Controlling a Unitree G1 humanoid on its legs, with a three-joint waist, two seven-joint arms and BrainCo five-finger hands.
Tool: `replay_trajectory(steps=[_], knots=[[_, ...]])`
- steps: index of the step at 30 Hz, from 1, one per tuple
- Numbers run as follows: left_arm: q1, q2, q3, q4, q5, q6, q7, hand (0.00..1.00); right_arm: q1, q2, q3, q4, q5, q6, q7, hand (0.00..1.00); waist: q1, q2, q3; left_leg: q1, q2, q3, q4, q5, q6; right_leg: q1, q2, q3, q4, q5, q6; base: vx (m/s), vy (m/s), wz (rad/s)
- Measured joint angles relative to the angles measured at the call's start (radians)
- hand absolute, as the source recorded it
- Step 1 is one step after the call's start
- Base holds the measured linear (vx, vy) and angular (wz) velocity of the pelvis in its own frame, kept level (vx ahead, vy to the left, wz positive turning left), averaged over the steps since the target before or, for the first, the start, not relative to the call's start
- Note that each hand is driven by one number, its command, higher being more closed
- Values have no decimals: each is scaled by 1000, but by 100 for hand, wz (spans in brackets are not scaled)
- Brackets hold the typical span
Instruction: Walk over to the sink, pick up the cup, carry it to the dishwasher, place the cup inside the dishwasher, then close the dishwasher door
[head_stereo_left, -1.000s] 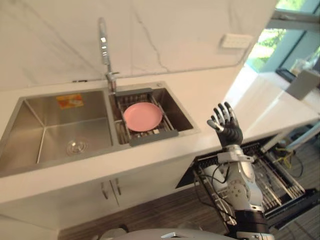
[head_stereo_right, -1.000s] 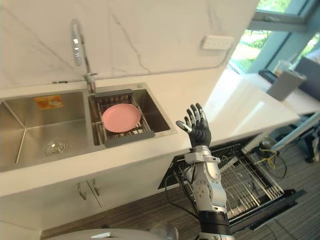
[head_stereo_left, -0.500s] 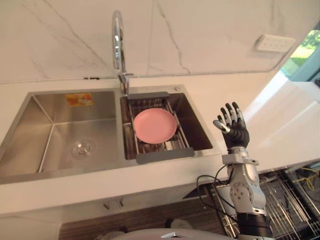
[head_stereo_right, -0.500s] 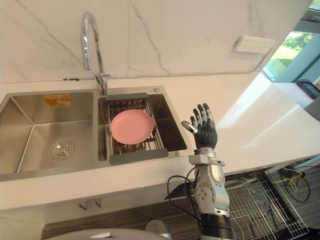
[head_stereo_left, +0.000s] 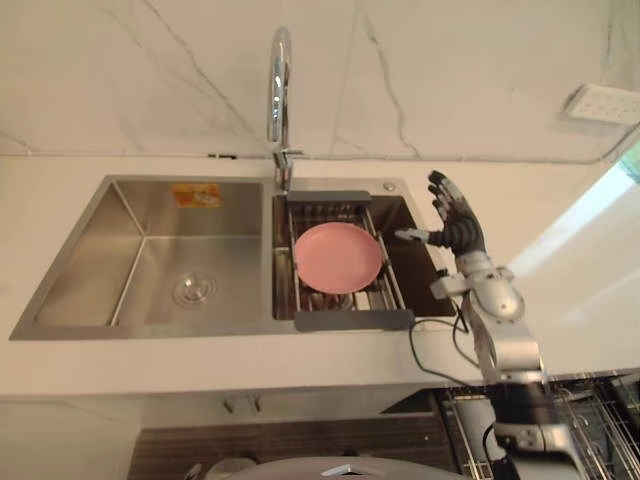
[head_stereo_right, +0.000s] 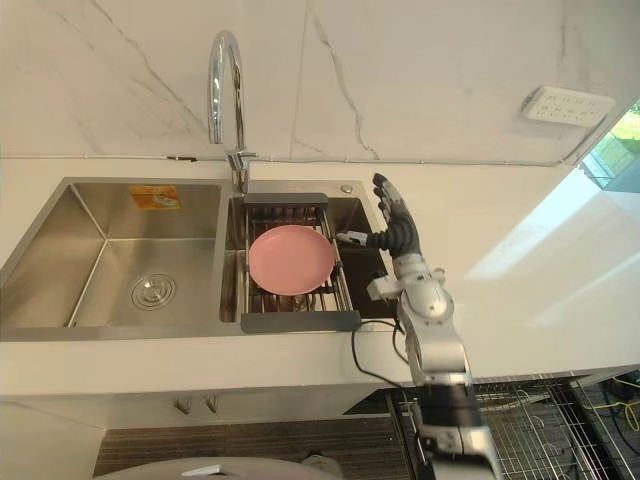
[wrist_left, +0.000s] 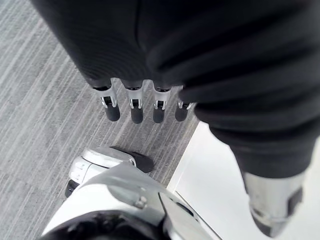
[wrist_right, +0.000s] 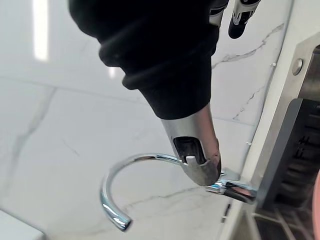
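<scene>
The right hand was open, fingers spread and thumb stretched toward the plate, holding nothing, poised above the right rim of the sink's right basin. Just beside it a round pink plate lay flat on a grey-ended wire rack spanning that basin, with the tap arching behind. Under the plate's near edge a dim rounded shape showed through the rack; whether that was the cup could not be told. The left hand hung open over grey floor, fingers straight, empty. Half a second earlier the right hand stood raised before the counter, right of the sink and clear of it; since then it had reached in over the basin. The camera had also swung, bringing the sink square and central.
</scene>
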Motion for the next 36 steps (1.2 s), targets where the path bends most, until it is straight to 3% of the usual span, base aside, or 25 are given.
replay_trajectory(steps=[3,8,15,21,31,36], knots=[[-7,10,-15,-6,0,18,-5,0,-14,-15,27,17,-137,37,74,0,6,-7,-5,1,-1,-2,0,5,6,10,1,-5,-11,1,-1,9,-6,3],[-16,18,-32,-6,30,41,-6,0,-47,-40,96,99,-283,42,168,0,5,-17,-11,-6,-3,-13,0,7,5,14,1,-19,-22,4,1,-5,-11,6],[-17,21,-50,-17,46,46,-5,0,-90,-56,182,208,-404,-27,253,0,6,-17,-11,-6,-3,-15,0,15,-1,18,3,-22,-35,15,-3,-37,-17,2],[-16,24,-61,-31,48,55,-2,0,-90,-57,211,276,-422,-85,256,0,10,-17,-11,-11,-4,-19,-1,25,3,20,4,-25,-39,22,-7,-68,-12,2],[-24,33,-92,-35,71,68,1,0,-89,-62,257,288,-484,-131,295,0,10,-17,-11,-28,-10,-23,-1,28,-1,16,3,-27,-64,43,-7,-32,-1,1],[-28,38,-110,-37,75,69,2,0,-89,-62,270,288,-582,-166,271,0,12,-17,-11,-28,-11,-22,-1,32,7,18,3,-27,-70,44,-7,0,0,0]])
